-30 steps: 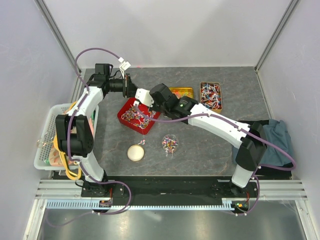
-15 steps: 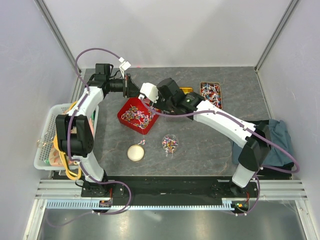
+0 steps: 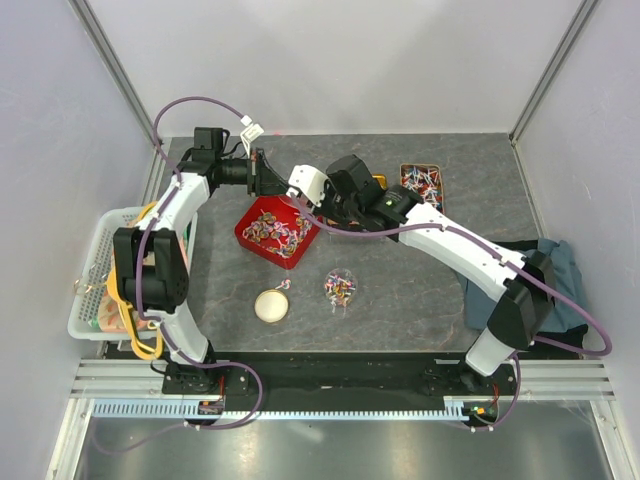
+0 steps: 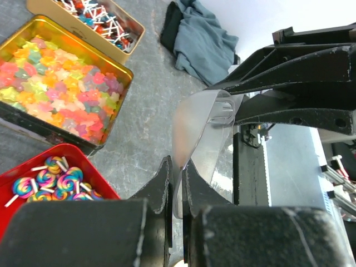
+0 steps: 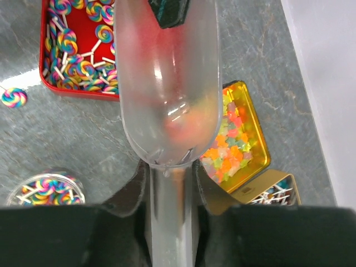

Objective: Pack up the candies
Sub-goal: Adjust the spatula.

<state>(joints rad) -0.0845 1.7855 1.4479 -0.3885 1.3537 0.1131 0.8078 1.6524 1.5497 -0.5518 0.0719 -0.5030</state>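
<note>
Adjusting the empty scoop seemed underway: the right gripper (image 5: 171, 189) grasped a clear plastic scoop (image 5: 167, 83), its rim pinched by the left gripper (image 4: 177, 186). Small lollipops (image 3: 422, 188) sat in the far tin (image 3: 442, 205); tilting gently looked next.

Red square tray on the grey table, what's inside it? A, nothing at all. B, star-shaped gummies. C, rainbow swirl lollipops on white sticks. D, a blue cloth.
C: the red square tray holds a heap of rainbow swirl lollipops on white sticks.
</note>
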